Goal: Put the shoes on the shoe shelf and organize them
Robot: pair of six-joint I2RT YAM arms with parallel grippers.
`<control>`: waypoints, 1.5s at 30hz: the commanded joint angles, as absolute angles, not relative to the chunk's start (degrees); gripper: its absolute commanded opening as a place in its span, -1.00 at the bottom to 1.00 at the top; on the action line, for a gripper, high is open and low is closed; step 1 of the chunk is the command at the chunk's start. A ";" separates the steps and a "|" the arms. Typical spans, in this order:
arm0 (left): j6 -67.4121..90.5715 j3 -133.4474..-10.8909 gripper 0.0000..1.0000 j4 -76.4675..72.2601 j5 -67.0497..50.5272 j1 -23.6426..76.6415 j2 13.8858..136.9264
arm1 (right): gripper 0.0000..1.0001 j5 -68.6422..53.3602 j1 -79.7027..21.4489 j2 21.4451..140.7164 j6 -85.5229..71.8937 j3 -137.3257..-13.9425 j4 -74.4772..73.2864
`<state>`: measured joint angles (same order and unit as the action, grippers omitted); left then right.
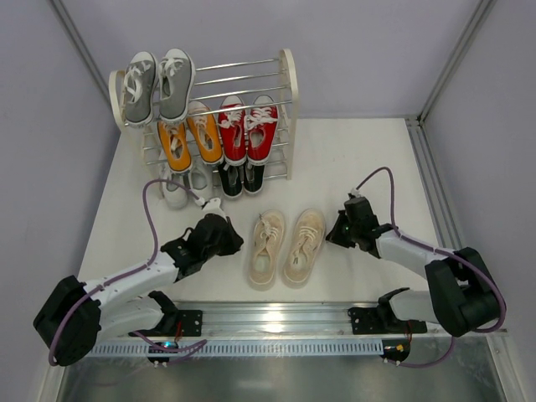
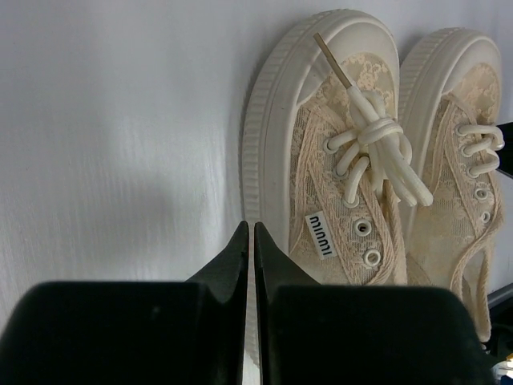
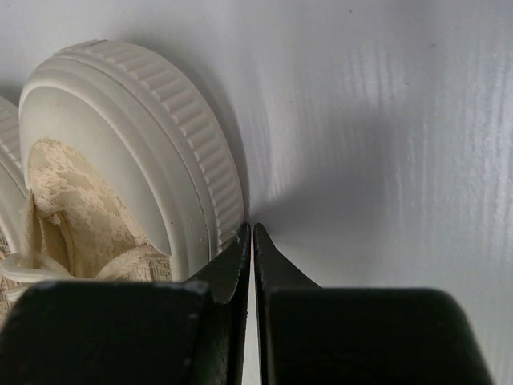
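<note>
My left gripper point(image 2: 249, 241) and right gripper point(image 3: 248, 237) flank the cream shoes point(image 1: 286, 248), shut, empty. Opening comes next; shoe shelf point(image 1: 290, 92) at eleven o'clock.

Beige shoes point(image 2: 345, 184): lacy cloth, ribbed matt soles point(image 3: 200, 144); shelf rods point(image 1: 239, 64) glossy metal.

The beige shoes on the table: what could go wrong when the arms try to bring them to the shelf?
1. The left pincer and right pincer are shut close beside the soles of the beige shoes; moving inward like this would likely push the pair, not grasp it.
2. The free space is on the top tier of the shoe shelf, beside the grey shoes; on the thin rods a shoe might tip.
</note>
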<state>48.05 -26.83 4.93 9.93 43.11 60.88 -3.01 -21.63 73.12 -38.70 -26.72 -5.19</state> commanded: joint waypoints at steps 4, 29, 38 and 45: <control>49.66 -26.10 -1.00 0.36 9.14 43.33 60.29 | -0.92 -8.79 -23.90 74.00 -36.12 -27.77 -2.46; 50.09 -27.87 -1.00 21.67 6.94 43.50 46.87 | -0.92 -3.08 -34.72 73.12 -42.19 -26.72 -4.13; 62.30 -20.48 -1.00 32.97 0.19 44.30 36.02 | -0.92 -3.34 -34.72 75.41 -41.57 -27.24 -2.99; 64.78 -20.39 -0.99 26.45 -11.16 44.74 44.46 | -0.92 -3.08 -34.63 75.32 -41.22 -27.07 -2.73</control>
<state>62.81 -19.42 29.45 -4.84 44.53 42.83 -4.38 -34.39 74.65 -42.17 -26.72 -3.07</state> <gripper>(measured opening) 0.003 0.040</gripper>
